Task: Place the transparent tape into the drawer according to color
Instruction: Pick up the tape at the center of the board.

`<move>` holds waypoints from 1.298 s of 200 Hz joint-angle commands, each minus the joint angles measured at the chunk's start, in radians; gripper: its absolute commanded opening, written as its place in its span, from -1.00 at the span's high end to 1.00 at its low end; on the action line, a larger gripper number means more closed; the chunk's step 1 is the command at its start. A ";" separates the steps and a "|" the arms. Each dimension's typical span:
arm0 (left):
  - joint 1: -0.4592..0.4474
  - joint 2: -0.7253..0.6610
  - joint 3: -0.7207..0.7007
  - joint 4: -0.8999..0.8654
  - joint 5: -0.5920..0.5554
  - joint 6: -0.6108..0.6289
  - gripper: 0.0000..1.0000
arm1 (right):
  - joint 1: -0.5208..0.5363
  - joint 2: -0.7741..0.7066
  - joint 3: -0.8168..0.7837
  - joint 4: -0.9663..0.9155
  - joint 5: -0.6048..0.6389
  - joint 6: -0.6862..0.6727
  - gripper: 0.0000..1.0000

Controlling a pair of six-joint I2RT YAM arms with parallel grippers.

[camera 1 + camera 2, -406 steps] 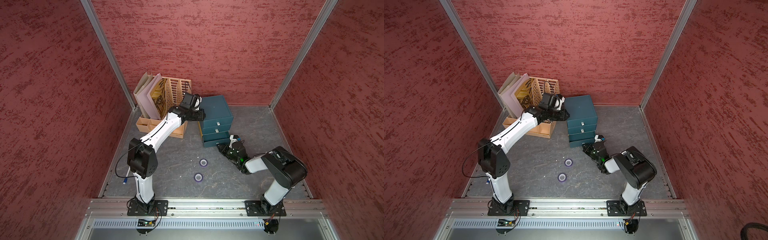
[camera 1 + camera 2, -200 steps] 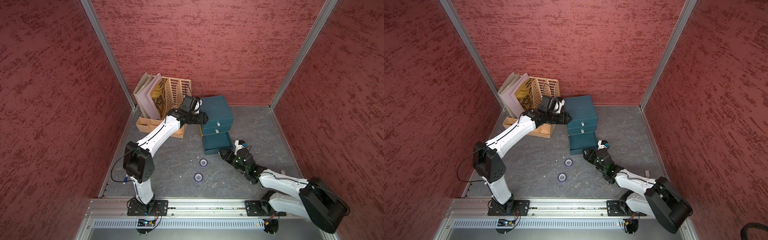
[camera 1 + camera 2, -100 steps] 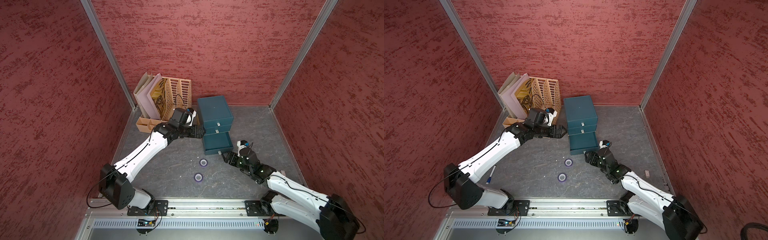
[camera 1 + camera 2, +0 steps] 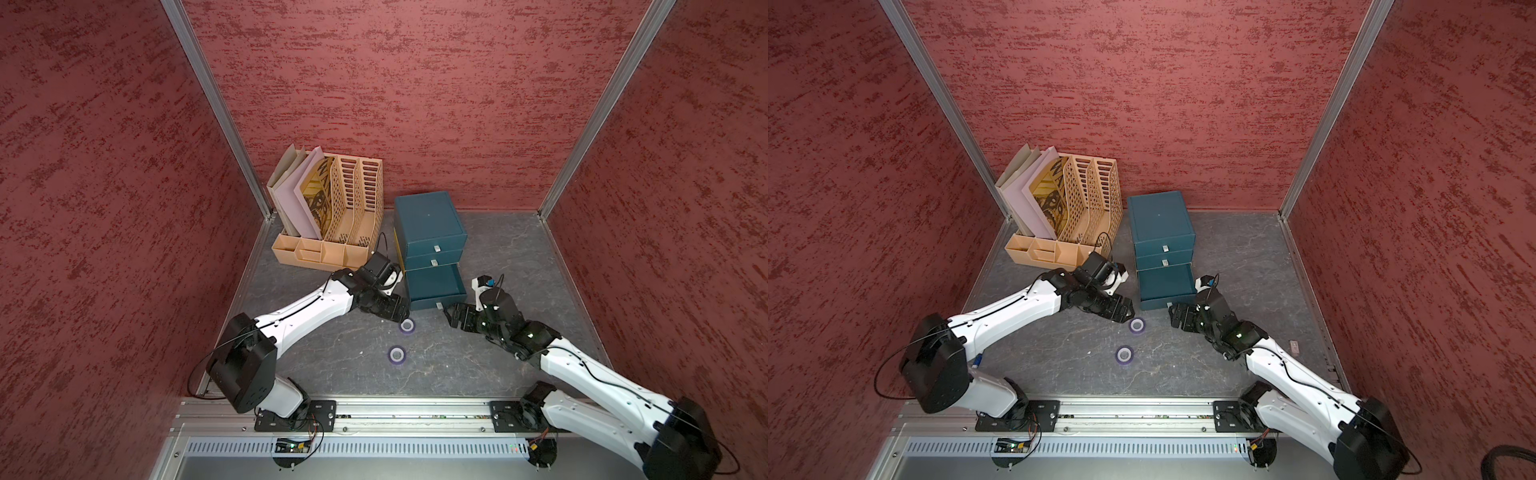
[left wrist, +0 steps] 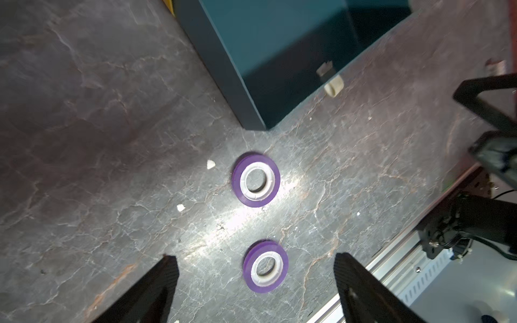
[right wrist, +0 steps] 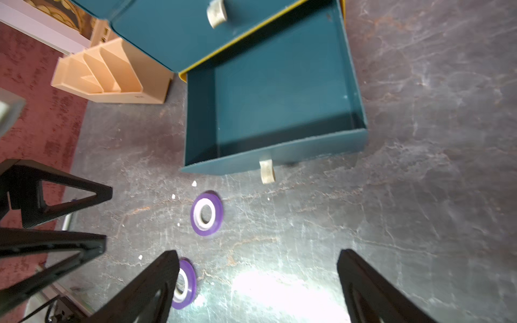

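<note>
Two purple transparent tape rolls (image 4: 407, 325) (image 4: 397, 354) lie flat on the grey floor in front of the teal drawer chest (image 4: 428, 224). Its bottom drawer (image 4: 434, 305) is pulled out and empty (image 6: 279, 156). The other two are shut. My left gripper (image 4: 401, 311) hovers open beside the roll nearer the chest. In the left wrist view the farther roll (image 5: 265, 267) shows between the spread jaws (image 5: 254, 257). My right gripper (image 4: 451, 316) stands open and empty, just in front of the open drawer's right corner, off its silver pull (image 6: 267, 170).
A tan slotted file organizer (image 4: 332, 216) with folders stands left of the chest by the back wall. Red walls enclose the floor on three sides. A metal rail (image 4: 374, 415) runs along the front. A small grey object (image 4: 1294, 345) lies near the right wall.
The right gripper pulled the bottom drawer out, let go of the pull and backed off. The left arm left the chest and swung down to the purple rolls. Both grippers opened.
</note>
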 commanded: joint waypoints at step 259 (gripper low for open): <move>-0.137 0.303 0.023 0.130 -0.289 -0.068 -0.20 | -0.023 -0.165 -0.022 -0.147 0.082 0.000 -0.92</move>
